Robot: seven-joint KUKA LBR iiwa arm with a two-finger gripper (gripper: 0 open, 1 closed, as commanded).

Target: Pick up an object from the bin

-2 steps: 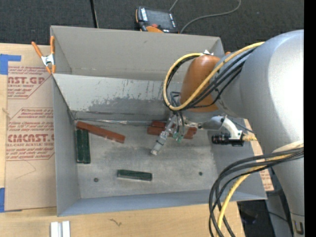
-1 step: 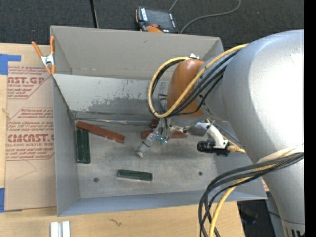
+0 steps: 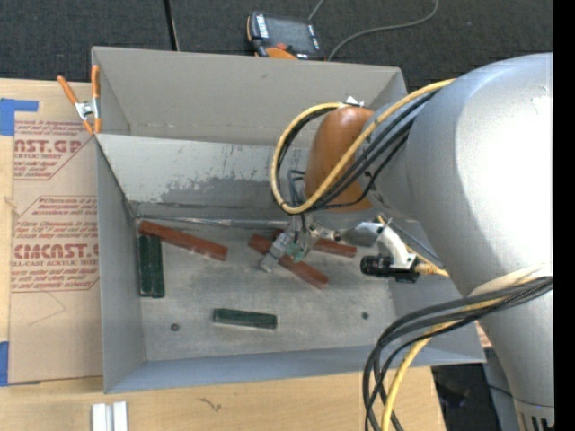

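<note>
1. Jaws are down in the middle of the bin [image 3: 180, 88], right over the crossed reddish-brown sticks [image 3: 310, 277].
2. Open or closed? Cannot tell.
3. A dark green bar [image 3: 244, 319] lies well apart near the front wall, and a second green bar [image 3: 150, 266] lies at the left.

Robotics lab; cabled industrial arm [image 3: 503, 196], grey metal bin [image 3: 243, 97], dark carpet floor [image 3: 72, 7], wired device [image 3: 283, 34] behind

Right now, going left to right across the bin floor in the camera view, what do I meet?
By their middles: dark green bar by the left wall → long reddish-brown bar → dark green bar near the front wall → gripper, over the crossed reddish-brown bars.
</note>
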